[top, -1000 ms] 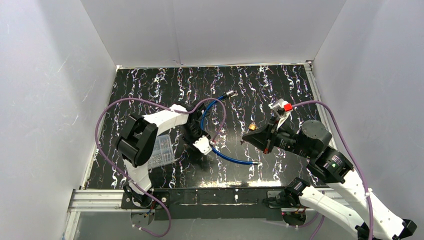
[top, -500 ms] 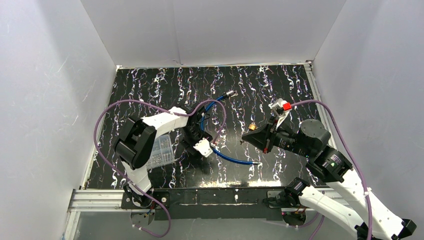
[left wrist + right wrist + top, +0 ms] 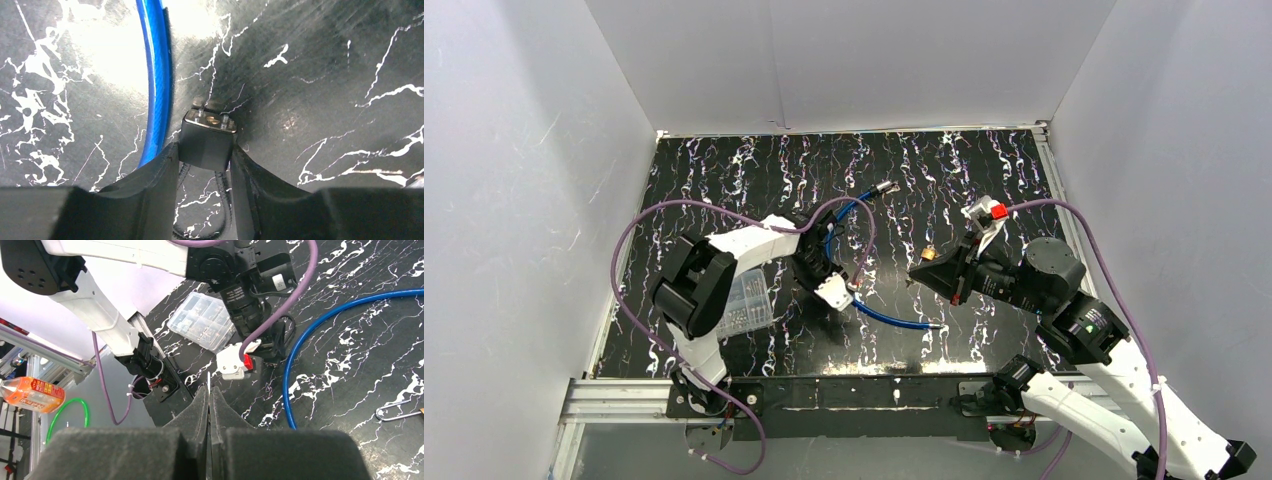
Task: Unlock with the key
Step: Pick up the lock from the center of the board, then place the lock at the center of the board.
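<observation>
A small black padlock point(image 3: 207, 136) with a silver keyhole face and a dark cable loop lies on the black marbled table point(image 3: 325, 75). My left gripper point(image 3: 204, 154) is shut on it, one finger pressed against each side. In the top view this gripper point(image 3: 826, 287) is left of centre. My right gripper point(image 3: 209, 392) is shut on the key point(image 3: 208, 380), whose thin blade sticks out edge-on beyond the fingertips. In the top view the right gripper point(image 3: 916, 272) hovers to the right of the padlock, pointing left toward it, with a gap between them.
A blue cable point(image 3: 894, 318) curves beside the left gripper and runs just left of the padlock point(image 3: 155, 85). A clear plastic parts box point(image 3: 746, 303) lies by the left arm. A small brass-coloured object point(image 3: 931, 254) sits near the right gripper. White walls enclose the table.
The left jaws widened and then closed in on the padlock, and the left wrist shifted slightly. The right arm with the key has stayed still.
</observation>
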### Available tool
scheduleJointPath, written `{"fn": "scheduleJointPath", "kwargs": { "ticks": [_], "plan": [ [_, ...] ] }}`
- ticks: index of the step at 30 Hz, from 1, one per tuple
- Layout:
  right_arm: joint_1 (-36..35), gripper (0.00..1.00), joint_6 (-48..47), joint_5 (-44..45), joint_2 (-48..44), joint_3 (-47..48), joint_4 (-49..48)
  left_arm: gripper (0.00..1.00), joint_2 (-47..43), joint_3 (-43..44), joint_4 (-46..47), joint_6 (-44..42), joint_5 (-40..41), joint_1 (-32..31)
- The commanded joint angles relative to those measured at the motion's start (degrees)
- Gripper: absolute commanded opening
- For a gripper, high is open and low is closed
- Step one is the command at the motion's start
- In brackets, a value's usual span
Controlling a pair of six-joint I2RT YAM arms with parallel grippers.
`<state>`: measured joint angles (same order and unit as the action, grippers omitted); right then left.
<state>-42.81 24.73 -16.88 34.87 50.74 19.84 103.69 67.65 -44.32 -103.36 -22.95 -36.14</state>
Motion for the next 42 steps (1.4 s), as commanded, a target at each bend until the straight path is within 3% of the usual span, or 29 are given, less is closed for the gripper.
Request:
{"fn": "scheduleJointPath", "kwargs": {
  "ticks": [1, 4, 13, 17, 27, 42],
  "plan": [
    [0.62, 0.01, -0.52, -0.18, -0.63, 1.29, -0.05, 0.08, -8.28, -2.46, 1.13, 5.76, -6.26, 0.07],
    [0.94, 0.01, -0.60, -0.65, -0.74, 1.44, 0.15, 0.00, -15.38, -2.44, 2.26, 11.09, -9.27, -0.06],
    [1.67, 0.01, -2.49, -1.34, -0.24, 4.60, 1.47, 0.00, -36.40, 3.66, 7.25, 25.78, -13.42, -1.19],
    [1.83, 0.01, -2.60, -2.79, 0.70, 5.95, 0.38, 0.00, -41.73, 7.26, 10.48, 26.46, -13.09, -2.69],
    [2.41, 0.01, 0.83, -9.16, 5.09, 6.55, -8.00, 0.00, -50.64, 6.18, 22.39, 23.26, -12.21, -7.20],
    [4.52, 0.01, 5.12, -16.73, 8.50, 8.05, -17.17, 0.00, -51.39, 8.81, 27.09, 28.62, -10.59, -11.00]
  ]
}}
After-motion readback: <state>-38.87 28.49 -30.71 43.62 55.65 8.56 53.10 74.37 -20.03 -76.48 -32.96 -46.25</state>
